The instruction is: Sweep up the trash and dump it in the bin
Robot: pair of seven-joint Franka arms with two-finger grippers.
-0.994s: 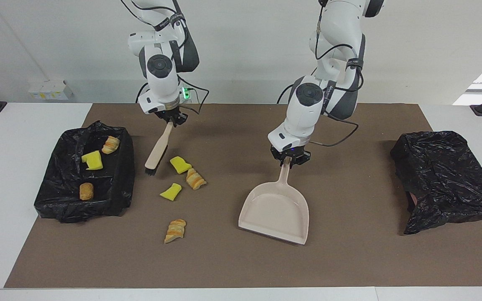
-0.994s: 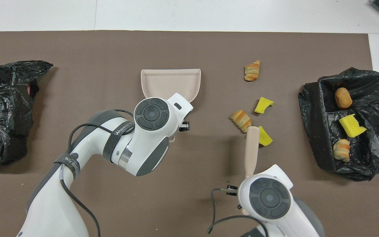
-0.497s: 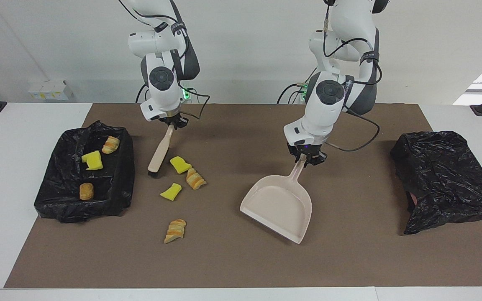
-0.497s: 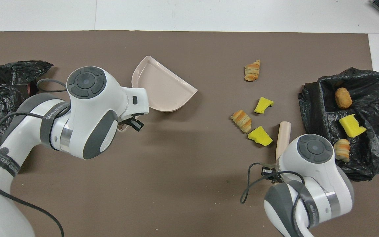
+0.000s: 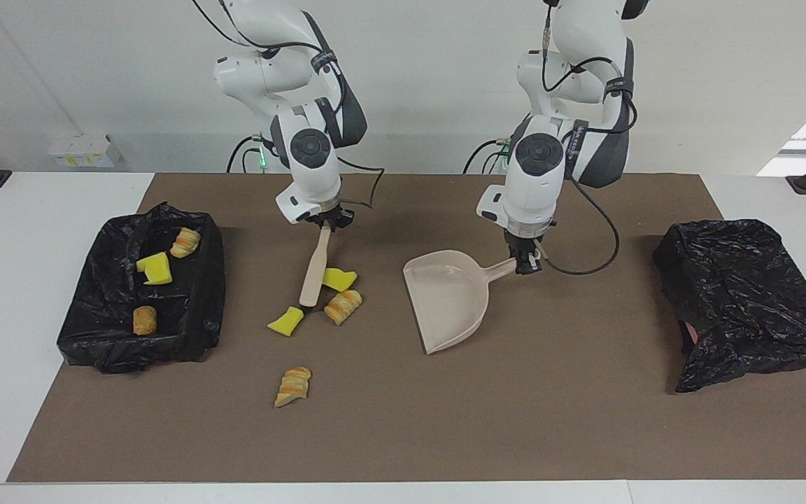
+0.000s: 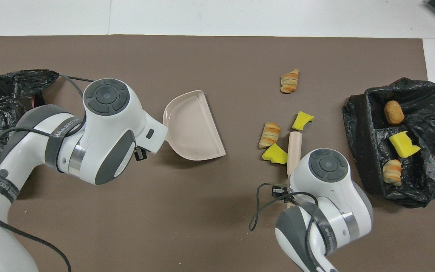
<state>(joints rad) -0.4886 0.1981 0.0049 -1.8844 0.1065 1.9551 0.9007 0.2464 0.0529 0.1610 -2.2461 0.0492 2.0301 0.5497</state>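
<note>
The right gripper [image 5: 326, 222] is clamped on the handle of a brush [image 5: 314, 267], whose bristle end rests on the brown mat [image 5: 389, 434] among loose scraps. The left gripper [image 5: 525, 260] is clamped on the handle of the beige dustpan [image 5: 448, 297], which lies near the middle of the mat with its open mouth turned toward the scraps.

Four pieces of trash lie loose on the mat. One yellow foam chunk [image 5: 338, 278] and a bread-like piece [image 5: 344, 306] lie just beside the brush on the dustpan's side. A second yellow chunk [image 5: 285, 321] sits at the bristle end. A second bread-like piece [image 5: 294, 386] lies apart, nearer the mat's edge away from the robots.

Three more pieces lie in the open black-lined bin [image 5: 196, 308] at the right arm's end of the mat: a yellow chunk [image 5: 154, 269], a bread-like piece [image 5: 185, 242] and a brown piece [image 5: 144, 320]. A crumpled black bag [image 5: 746, 301] covers something at the left arm's end.
</note>
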